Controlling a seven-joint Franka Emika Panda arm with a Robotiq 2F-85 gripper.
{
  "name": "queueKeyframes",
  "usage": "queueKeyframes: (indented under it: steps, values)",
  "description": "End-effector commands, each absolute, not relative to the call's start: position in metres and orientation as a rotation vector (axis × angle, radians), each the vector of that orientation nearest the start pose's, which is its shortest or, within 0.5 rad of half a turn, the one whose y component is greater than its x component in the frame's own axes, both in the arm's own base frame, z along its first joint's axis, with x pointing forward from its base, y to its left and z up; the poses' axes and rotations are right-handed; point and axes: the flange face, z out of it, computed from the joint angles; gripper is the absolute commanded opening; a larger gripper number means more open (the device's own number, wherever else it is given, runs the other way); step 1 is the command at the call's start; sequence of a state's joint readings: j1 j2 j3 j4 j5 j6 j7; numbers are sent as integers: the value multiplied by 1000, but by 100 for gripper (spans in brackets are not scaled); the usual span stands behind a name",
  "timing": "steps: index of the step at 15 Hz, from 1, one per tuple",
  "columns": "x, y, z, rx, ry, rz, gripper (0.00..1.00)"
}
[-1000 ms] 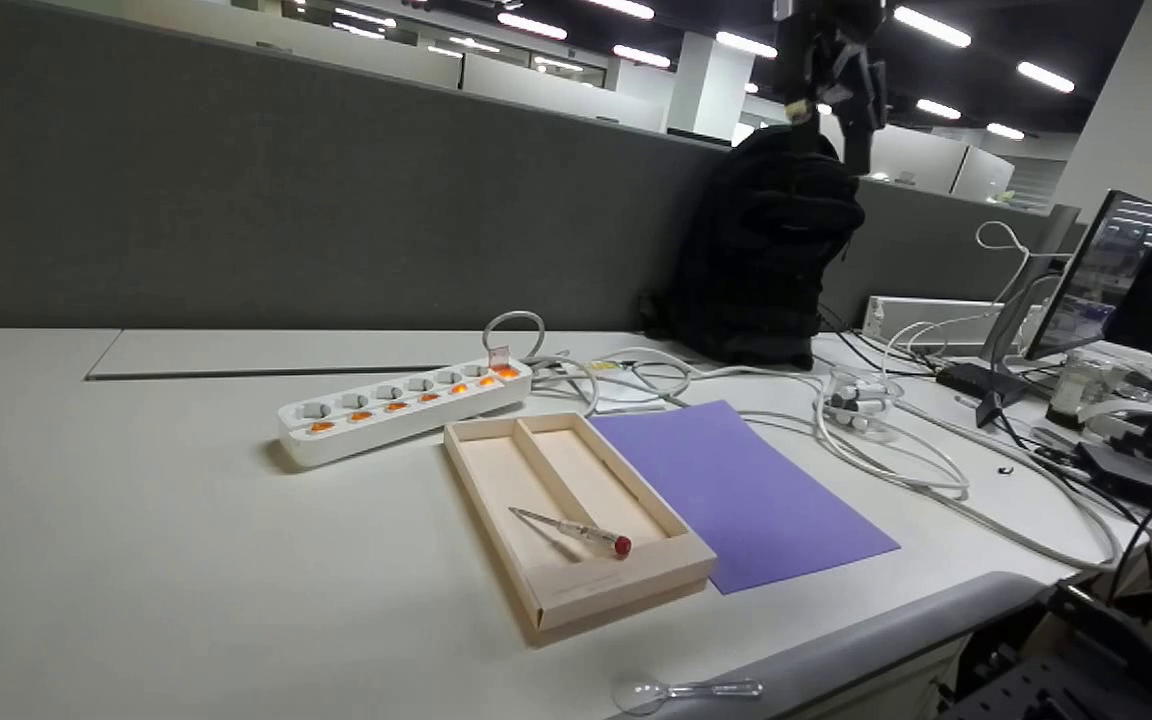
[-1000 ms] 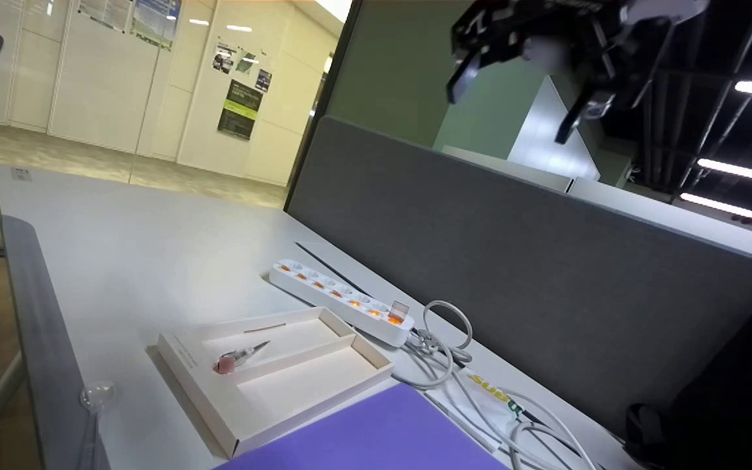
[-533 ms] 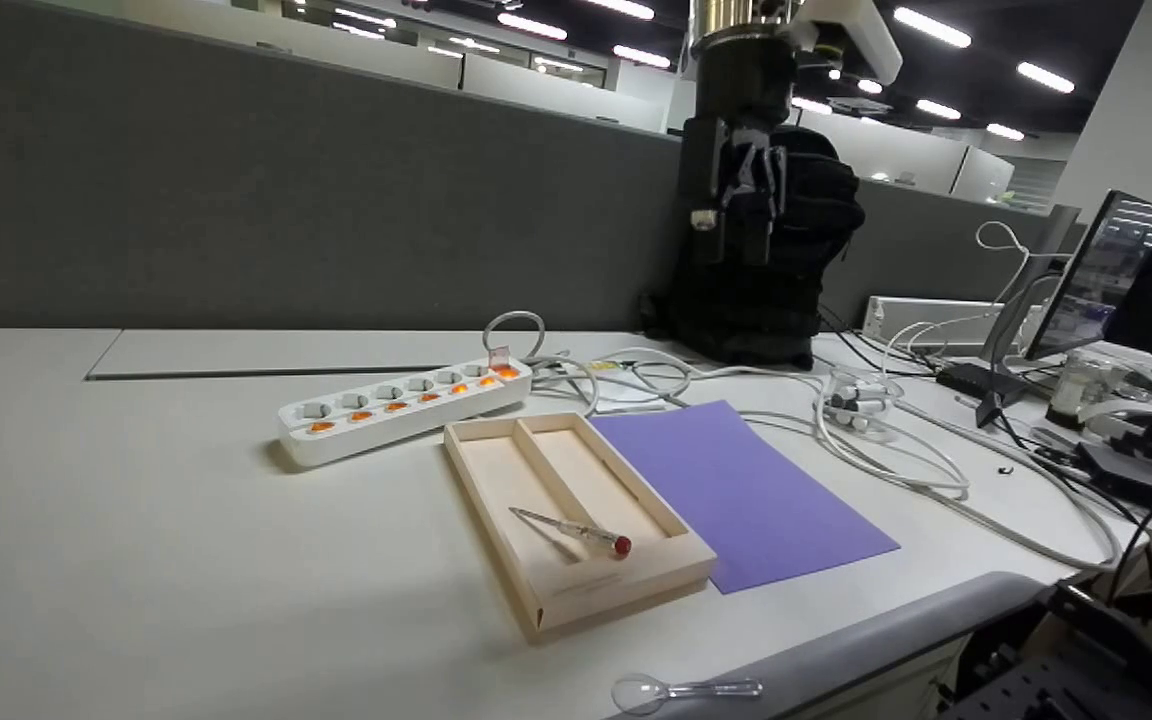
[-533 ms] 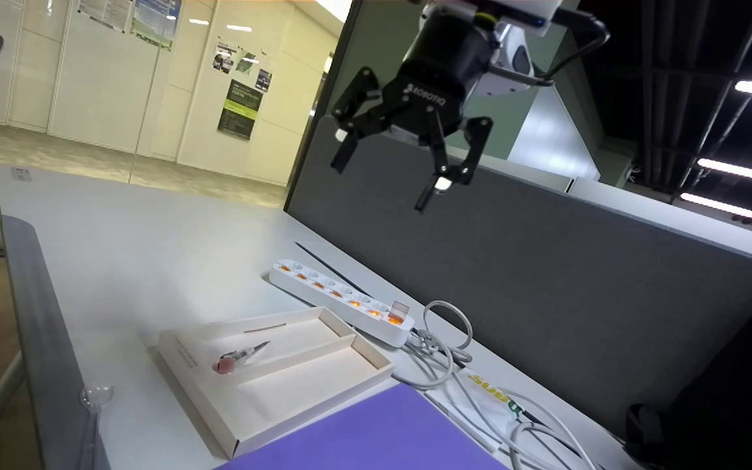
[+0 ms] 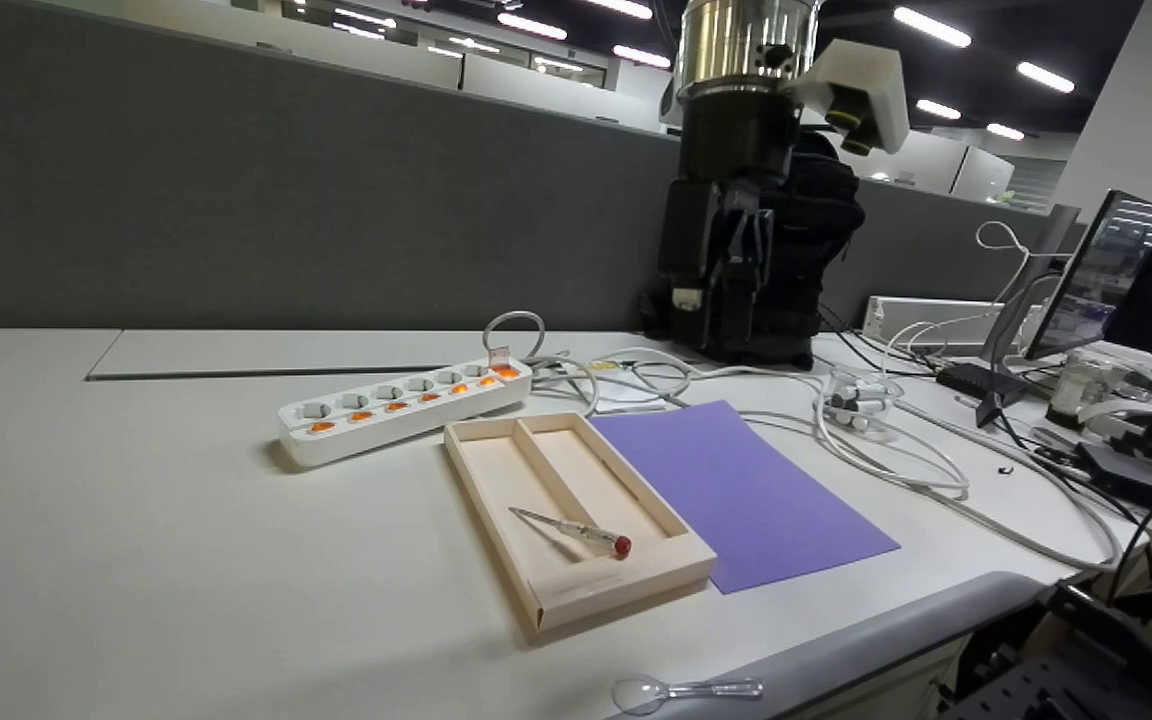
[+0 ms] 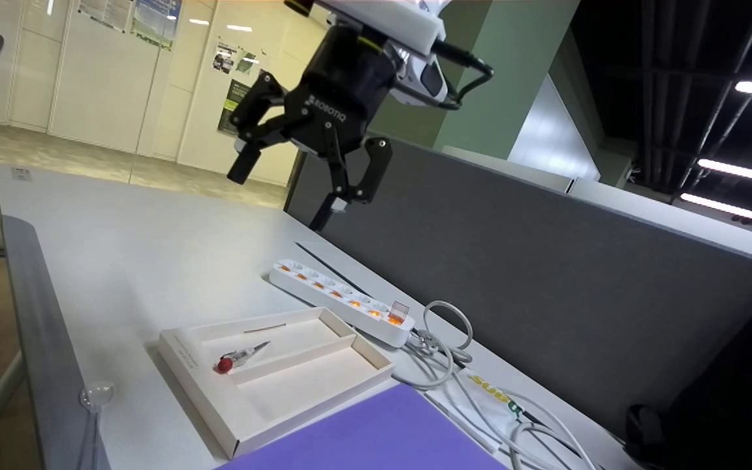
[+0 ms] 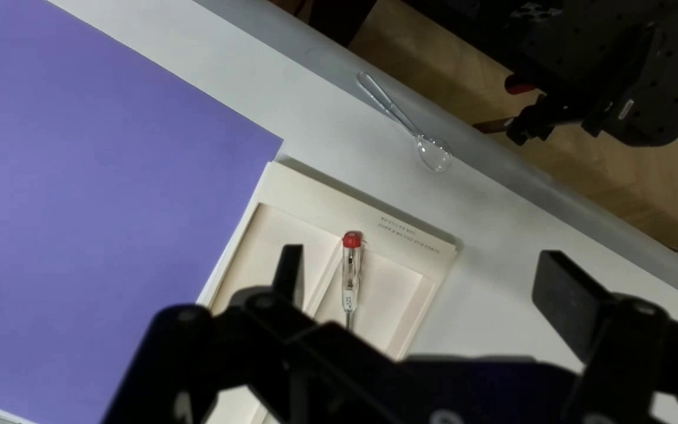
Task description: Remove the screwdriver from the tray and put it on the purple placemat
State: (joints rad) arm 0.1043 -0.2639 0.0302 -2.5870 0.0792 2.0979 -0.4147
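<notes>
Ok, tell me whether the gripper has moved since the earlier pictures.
Yes: against the black backpack in an exterior view, the gripper has come down and toward the picture's left, from the backpack's top to its lower part.

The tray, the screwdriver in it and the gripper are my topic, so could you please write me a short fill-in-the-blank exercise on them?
1. The only bright colour on the screwdriver is ____.
2. The divider splits the tray into ____ compartments.
3. The gripper is not shut but ____.
Missing words: red; two; open.
</notes>
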Motion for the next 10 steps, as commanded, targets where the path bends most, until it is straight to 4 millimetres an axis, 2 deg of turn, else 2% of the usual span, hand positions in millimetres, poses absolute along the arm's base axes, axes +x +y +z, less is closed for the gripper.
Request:
queueKeyframes:
  steps: [1, 5, 10]
  values:
    - [391, 56, 333, -2943, -751, 327, 100]
    - [391, 59, 331, -2938, -758, 317, 100]
    - [392, 87, 299, -2953, -861, 310, 100]
